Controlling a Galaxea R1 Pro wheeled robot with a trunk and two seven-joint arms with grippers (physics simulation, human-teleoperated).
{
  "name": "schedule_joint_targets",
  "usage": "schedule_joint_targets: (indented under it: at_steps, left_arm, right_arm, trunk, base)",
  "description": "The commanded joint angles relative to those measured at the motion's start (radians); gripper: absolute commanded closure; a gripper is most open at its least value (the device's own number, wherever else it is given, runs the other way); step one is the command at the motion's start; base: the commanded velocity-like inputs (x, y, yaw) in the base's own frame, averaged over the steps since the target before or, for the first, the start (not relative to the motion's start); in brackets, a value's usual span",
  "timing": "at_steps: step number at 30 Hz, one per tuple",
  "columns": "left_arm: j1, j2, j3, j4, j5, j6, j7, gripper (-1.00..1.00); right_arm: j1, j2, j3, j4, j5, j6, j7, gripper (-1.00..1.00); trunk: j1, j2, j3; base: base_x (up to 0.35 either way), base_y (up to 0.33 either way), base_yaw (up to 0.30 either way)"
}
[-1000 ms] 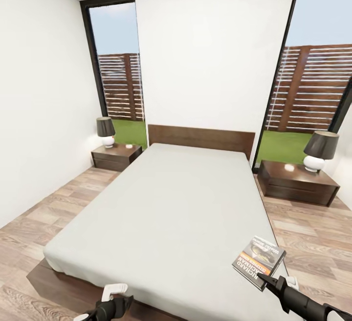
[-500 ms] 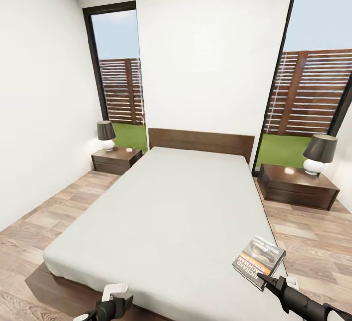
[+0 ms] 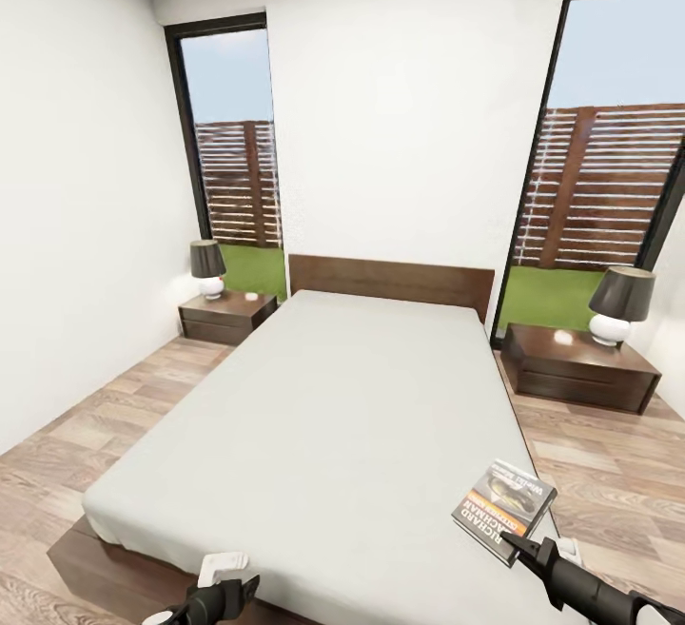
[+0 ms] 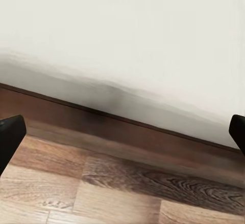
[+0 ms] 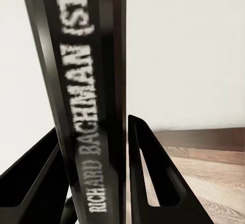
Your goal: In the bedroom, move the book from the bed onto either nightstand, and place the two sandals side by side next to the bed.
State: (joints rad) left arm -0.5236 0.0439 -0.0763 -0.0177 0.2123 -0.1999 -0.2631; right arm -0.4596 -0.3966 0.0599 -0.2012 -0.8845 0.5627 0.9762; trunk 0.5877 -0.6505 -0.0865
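Nearest to me, at the foot of the bed (image 3: 342, 397), the right gripper (image 3: 514, 541) has its two dark fingers (image 5: 148, 178) clamped on the edge of the book (image 3: 502, 508), one on each face. The book is lifted off the mattress above the bed's near right corner, cover tilted upward, its long axis running from the gripper away toward the headboard (image 3: 390, 281) and to the right. Seen from the right wrist, the spine (image 5: 87, 101) runs straight away from the fingers, the white "RICHARD BACHMAN" lettering reading along it.

The left gripper (image 3: 221, 582) hangs low by the near left side of the bed frame. Seen from its wrist, the fingertips (image 4: 10, 134) stand wide apart with nothing between them, above the wood floor (image 4: 102, 188) and the mattress edge.

Farther back, a nightstand (image 3: 226, 316) sits at each side of the headboard, the right one (image 3: 578, 368) closer to the book's side. Each carries a dark-shaded lamp (image 3: 620, 304). Tall windows (image 3: 609, 140) show a slatted fence.
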Motion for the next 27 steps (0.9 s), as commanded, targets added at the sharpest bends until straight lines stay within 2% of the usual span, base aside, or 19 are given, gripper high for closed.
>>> schedule_joint_targets:
  at_steps: [1, 27]
  left_arm:
    - [-0.001, 0.0, -0.008, 0.001, 0.01, -0.003, -0.004, -1.0]
    - [-0.001, 0.0, -0.008, 0.001, 0.01, -0.003, -0.004, -1.0]
  right_arm:
    - [-0.001, -0.001, 0.006, 0.001, -0.01, 0.006, 0.001, 1.0]
    - [-0.001, -0.001, 0.006, 0.008, -0.01, 0.007, 0.001, 1.0]
  trunk:
    - [0.0, -0.002, -0.002]
    - [0.0, -0.002, 0.002]
  base:
    - [0.0, 0.0, 0.074]
    - [0.0, 0.0, 0.273]
